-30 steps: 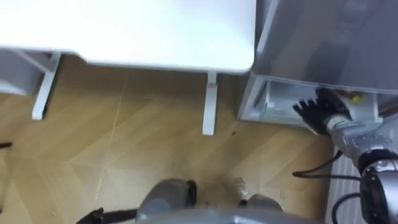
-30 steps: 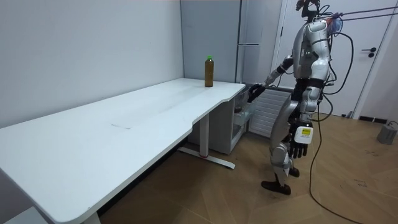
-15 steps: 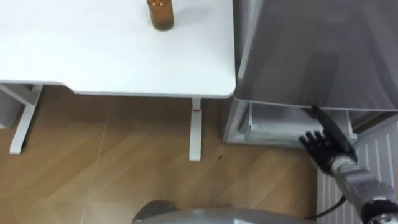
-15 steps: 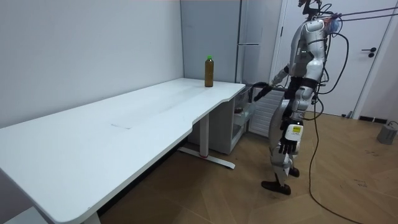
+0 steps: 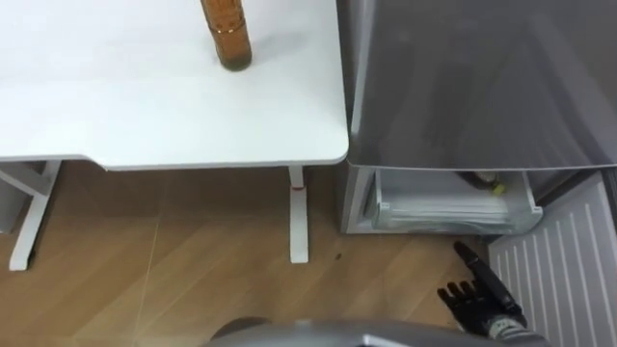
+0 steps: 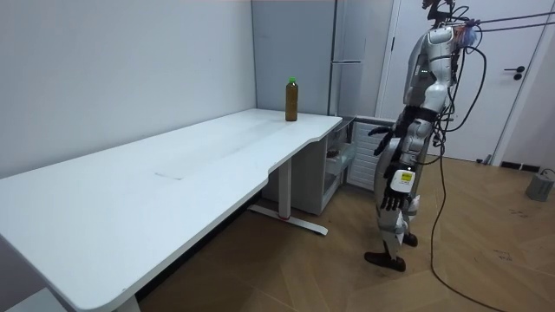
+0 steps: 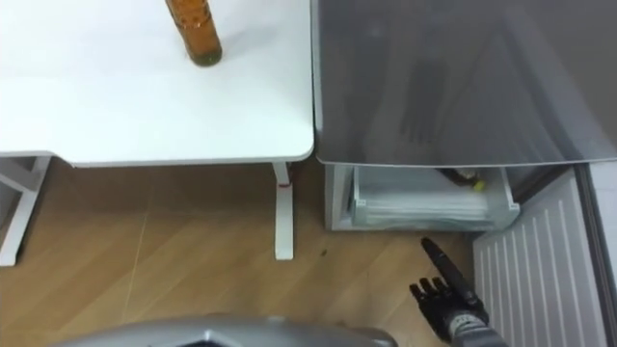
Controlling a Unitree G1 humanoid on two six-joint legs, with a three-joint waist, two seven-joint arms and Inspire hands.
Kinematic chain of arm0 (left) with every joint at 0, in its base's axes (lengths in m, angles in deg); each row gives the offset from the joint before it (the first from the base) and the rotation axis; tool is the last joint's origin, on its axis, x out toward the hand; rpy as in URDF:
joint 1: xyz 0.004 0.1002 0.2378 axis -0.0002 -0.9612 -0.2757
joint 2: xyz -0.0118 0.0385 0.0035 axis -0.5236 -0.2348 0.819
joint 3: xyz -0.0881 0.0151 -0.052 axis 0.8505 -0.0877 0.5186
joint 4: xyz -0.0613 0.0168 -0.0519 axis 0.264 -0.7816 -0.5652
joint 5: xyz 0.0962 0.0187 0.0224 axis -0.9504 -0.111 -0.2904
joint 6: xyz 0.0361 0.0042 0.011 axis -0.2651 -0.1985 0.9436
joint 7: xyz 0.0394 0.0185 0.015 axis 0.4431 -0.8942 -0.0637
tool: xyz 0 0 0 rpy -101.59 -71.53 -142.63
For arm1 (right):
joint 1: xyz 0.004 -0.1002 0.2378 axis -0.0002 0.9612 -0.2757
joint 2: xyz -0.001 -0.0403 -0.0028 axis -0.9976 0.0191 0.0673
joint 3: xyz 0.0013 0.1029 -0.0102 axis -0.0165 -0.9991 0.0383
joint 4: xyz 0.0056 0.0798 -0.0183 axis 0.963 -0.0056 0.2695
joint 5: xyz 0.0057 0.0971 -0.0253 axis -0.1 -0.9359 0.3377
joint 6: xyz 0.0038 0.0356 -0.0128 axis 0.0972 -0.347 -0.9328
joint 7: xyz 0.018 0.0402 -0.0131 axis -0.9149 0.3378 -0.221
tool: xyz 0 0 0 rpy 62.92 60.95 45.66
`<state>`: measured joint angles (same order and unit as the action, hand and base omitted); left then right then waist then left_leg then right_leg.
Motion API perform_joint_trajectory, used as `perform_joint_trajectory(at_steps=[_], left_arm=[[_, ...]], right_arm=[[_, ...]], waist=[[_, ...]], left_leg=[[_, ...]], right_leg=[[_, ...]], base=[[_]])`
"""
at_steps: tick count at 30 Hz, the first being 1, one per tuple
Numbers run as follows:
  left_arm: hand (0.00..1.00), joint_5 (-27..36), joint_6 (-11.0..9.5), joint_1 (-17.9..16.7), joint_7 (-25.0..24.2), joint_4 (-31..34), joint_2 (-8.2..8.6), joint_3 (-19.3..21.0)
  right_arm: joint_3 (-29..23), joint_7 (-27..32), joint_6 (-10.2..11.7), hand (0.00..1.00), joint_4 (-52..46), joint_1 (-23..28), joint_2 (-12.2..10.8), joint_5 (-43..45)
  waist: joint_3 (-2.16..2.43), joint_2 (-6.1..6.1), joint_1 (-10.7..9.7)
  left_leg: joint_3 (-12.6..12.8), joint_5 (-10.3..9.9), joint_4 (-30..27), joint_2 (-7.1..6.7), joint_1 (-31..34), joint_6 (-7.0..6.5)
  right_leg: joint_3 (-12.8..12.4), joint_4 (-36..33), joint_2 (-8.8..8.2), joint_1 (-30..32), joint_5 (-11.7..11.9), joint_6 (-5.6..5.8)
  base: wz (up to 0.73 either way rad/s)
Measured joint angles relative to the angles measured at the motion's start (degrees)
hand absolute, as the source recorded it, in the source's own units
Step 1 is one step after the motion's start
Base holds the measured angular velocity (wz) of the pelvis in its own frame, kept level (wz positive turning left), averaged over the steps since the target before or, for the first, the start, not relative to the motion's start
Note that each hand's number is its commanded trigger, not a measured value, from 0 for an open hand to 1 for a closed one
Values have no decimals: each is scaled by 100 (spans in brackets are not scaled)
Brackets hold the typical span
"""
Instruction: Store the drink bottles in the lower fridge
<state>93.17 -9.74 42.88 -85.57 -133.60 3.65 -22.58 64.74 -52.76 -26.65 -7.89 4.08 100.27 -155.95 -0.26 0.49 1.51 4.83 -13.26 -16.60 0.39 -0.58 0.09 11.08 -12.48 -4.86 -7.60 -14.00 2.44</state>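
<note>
Drink bottle (image 5: 226, 34) stands upright at the frame's top left on the white table (image 5: 116, 106), well apart from the open lower fridge (image 5: 453, 207) at right. Right hand (image 5: 479, 294), lower right, is empty, its fingers straight and apart.

The right hand (image 5: 479, 301) is held out low in front of the body, palm inward, one finger stretched forward and the others loosely bent, holding nothing. The left hand (image 6: 393, 199) hangs beside the thigh, fingers relaxed and pointing down.
</note>
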Motion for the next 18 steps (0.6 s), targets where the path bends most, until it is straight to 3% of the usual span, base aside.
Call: perform_joint_trajectory(at_steps=[3,6,12,18], left_arm=[[0,-31,-36,-8,41,-29,22,31],[0,-74,-81,-24,73,-123,34,231],[0,-301,-23,-34,90,-121,51,224],[0,-471,163,-18,125,-122,43,232]], right_arm=[[-14,-13,52,0,295,-14,-43,464],[4,-41,92,0,634,-9,-145,1634],[236,-35,30,0,989,-5,-166,4061],[275,-30,35,0,1040,-185,-143,4896]], waist=[[6,5,-8],[21,47,-13],[10,65,-34],[5,62,-105]], left_leg=[[-8,3,2,-5,-38,3],[-25,3,3,-14,-68,3],[-31,2,19,-23,-78,2],[-46,0,11,-26,-59,4]], right_leg=[[-4,89,6,-59,0,1],[3,125,3,-101,-2,4],[11,185,2,-144,5,13],[36,202,5,-146,5,12]], base=[[0],[0],[0],[1]])
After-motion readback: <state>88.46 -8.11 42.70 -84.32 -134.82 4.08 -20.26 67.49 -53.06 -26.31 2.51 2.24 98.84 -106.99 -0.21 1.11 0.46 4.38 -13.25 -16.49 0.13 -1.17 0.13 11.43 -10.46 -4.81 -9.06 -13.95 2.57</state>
